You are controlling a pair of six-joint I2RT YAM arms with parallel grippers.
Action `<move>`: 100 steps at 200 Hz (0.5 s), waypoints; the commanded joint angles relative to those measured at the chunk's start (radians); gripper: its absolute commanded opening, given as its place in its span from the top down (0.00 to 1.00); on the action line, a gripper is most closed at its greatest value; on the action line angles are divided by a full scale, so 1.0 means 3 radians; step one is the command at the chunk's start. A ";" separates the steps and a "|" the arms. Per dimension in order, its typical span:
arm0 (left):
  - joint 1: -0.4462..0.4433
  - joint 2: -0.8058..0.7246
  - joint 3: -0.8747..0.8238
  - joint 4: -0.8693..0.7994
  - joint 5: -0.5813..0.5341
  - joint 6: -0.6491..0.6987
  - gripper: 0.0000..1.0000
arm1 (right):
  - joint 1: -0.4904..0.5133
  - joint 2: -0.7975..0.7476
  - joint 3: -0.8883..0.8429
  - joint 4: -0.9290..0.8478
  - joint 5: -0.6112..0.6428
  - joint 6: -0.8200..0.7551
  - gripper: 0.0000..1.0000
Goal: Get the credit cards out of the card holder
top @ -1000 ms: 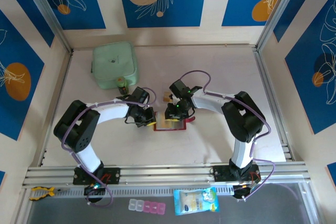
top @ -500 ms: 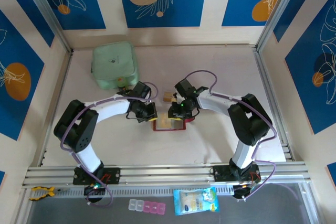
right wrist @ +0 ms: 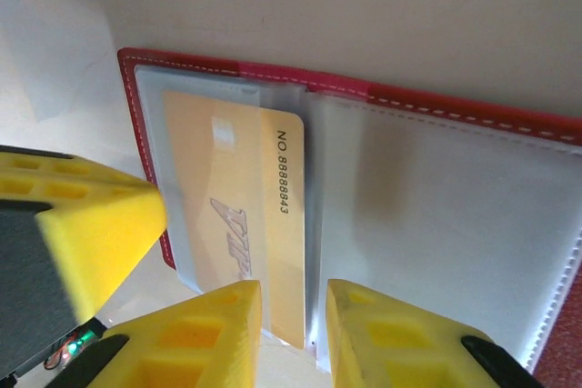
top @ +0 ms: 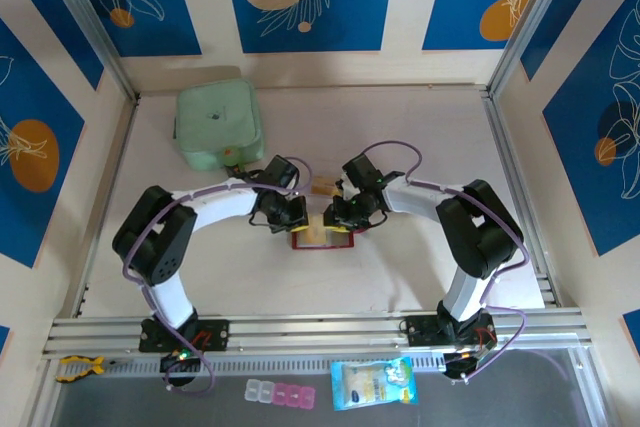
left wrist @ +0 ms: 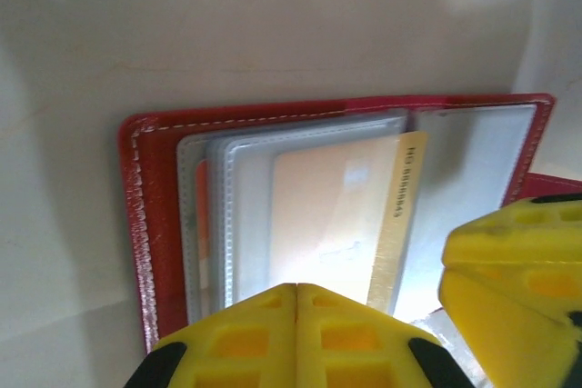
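The red card holder (top: pixel 322 238) lies open on the table between both grippers. In the left wrist view its red border (left wrist: pixel 145 224) frames clear pockets with a tan credit card (left wrist: pixel 332 197) inside. My left gripper (left wrist: pixel 298 290) is shut, its tips pressed down on that pocket. In the right wrist view the same card (right wrist: pixel 232 188), printed with a number, sticks partly out of its sleeve. My right gripper (right wrist: pixel 294 302) is open only narrowly, one finger on each side of the card's free edge. The left gripper (top: pixel 290 213) and the right gripper (top: pixel 347 217) nearly touch.
A pale green square container (top: pixel 218 125) stands at the back left. A small tan piece (top: pixel 322 187) lies just beyond the holder. A blue pouch (top: pixel 372 383) and a pill box (top: pixel 280 393) lie below the front rail (top: pixel 320 327).
The left gripper has moved slightly to the right over the holder's left half. The left jaws have closed fully. The holder has stayed put.
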 commanded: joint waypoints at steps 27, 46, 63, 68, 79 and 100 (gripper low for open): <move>-0.0010 0.0079 -0.0109 -0.0057 -0.0048 0.0053 1.00 | -0.0026 -0.0005 -0.0129 0.0234 -0.0233 0.0066 0.75; -0.0012 0.0094 -0.0102 -0.0096 -0.0062 0.0075 1.00 | -0.0031 0.0015 -0.0147 0.0274 -0.0259 0.0073 0.76; -0.0008 0.0108 -0.0095 -0.0111 -0.0063 0.0086 1.00 | -0.0031 0.0037 -0.0157 0.0301 -0.0270 0.0081 0.77; -0.0010 0.0112 -0.0095 -0.0117 -0.0069 0.0084 1.00 | -0.0029 0.0043 -0.0160 0.0307 -0.0269 0.0085 0.77; -0.0013 0.0115 -0.0092 -0.0124 -0.0070 0.0092 1.00 | -0.0036 0.0069 -0.0162 0.0318 -0.0269 0.0088 0.77; -0.0007 0.0115 -0.0096 -0.0147 -0.0084 0.0106 1.00 | -0.0036 0.0126 -0.0147 0.0323 -0.0281 0.0105 0.77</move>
